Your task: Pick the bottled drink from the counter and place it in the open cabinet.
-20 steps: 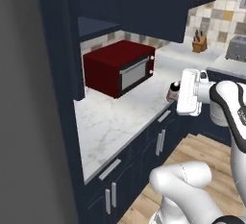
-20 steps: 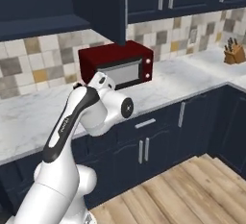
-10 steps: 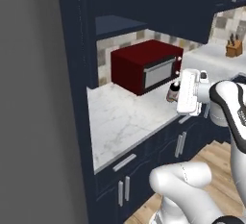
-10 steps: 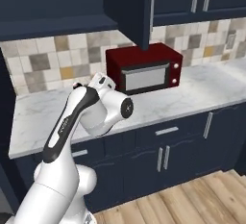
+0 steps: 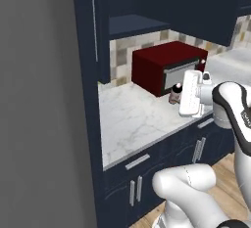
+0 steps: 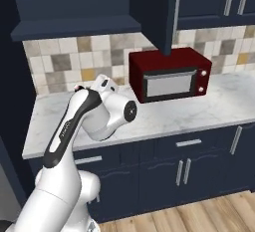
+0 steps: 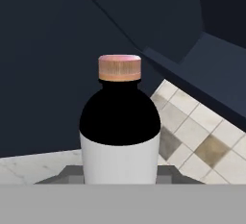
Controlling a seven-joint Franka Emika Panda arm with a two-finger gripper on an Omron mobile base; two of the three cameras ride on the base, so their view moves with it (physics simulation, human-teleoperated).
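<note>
My pincer is clenched on the bottled drink. In the left base view the bottle sits at the front of my white hand, clear of the counter, in front of the red microwave. Its lower end is pinkish and its upper end dark.

In the hand view the bottled drink stands close before the camera. It shows a pink-orange cap at top, a black rounded shoulder below that and a white lower body. The fingertips appear as grey blocks flanking its base on both sides, touching it.

Behind the bottle in the hand view: a dark navy surface on the left, tiled backsplash on the lower right, and a strip of white marble counter on the lower left.

In the right base view my arm folds over the counter, with the wrist up near the backsplash. From this side I cannot make out the bottle itself.

The open cabinet is above the counter and to the left of the microwave. Its door is swung out toward the camera, with a long silver bar handle on it. In the left base view the shelf inside is dark. The bottle is lower than the shelf and to the right of the opening, not inside it.

Navy drawers and doors with silver handles run below the counter, and the wood floor is in front.
</note>
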